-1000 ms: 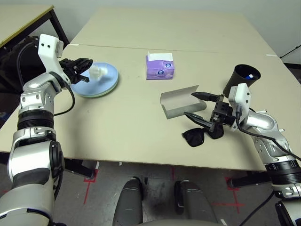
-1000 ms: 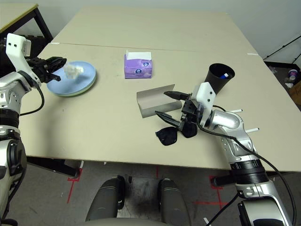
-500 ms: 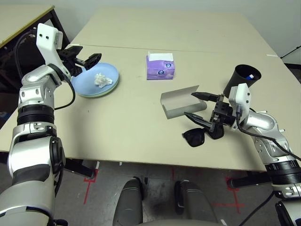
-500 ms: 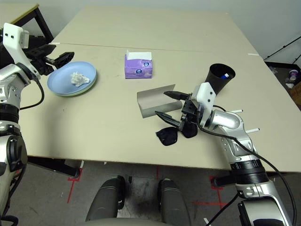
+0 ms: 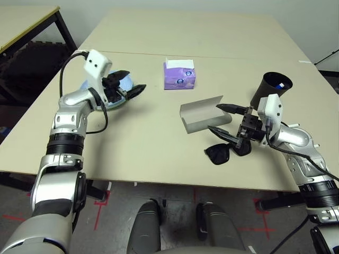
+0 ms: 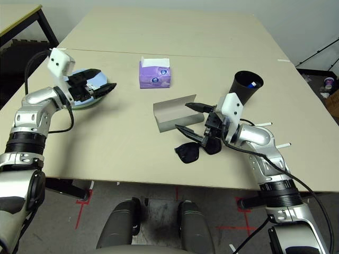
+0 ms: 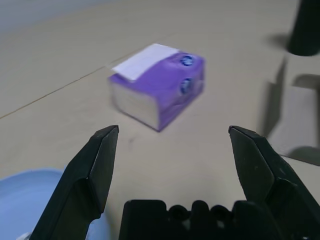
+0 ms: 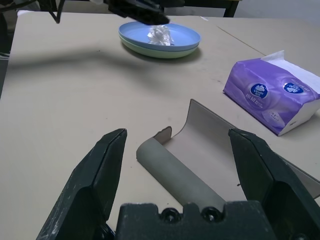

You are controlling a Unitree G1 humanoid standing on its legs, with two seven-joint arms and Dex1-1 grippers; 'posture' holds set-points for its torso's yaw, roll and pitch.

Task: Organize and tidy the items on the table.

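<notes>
A: Toward the left edge of the table (image 5: 132, 153), what was recorded?

B: Stacked plates (image 8: 160, 42), light blue over pale green, sat there, with a crumpled white tissue (image 8: 160, 34) lying on the top one. Left gripper (image 5: 128, 84) hovered at the plates' right rim, its fingers (image 7: 95, 170) spread wide and holding nothing.

A: And at mid-table?

B: Purple tissue box (image 5: 179, 74) stood toward the far side. Nearer the front, the grey glasses case (image 5: 203, 115) lay open, lid raised, nothing seen inside it.

A: Right of the case?

B: Right gripper (image 5: 223, 118) hung at the case's right end, fingers (image 8: 100, 170) wide apart, grasping nothing. Black sunglasses (image 5: 225, 153) lay on the table just under and in front of that gripper, close to the front edge. Contact between the lower finger and the sunglasses: cannot tell.

A: Near the right edge?

B: Black cup (image 5: 269, 89) stood behind the right arm, with something blue and white inside. Thin white pens (image 6: 270, 134) lay beside the forearm, close to the right edge.
</notes>
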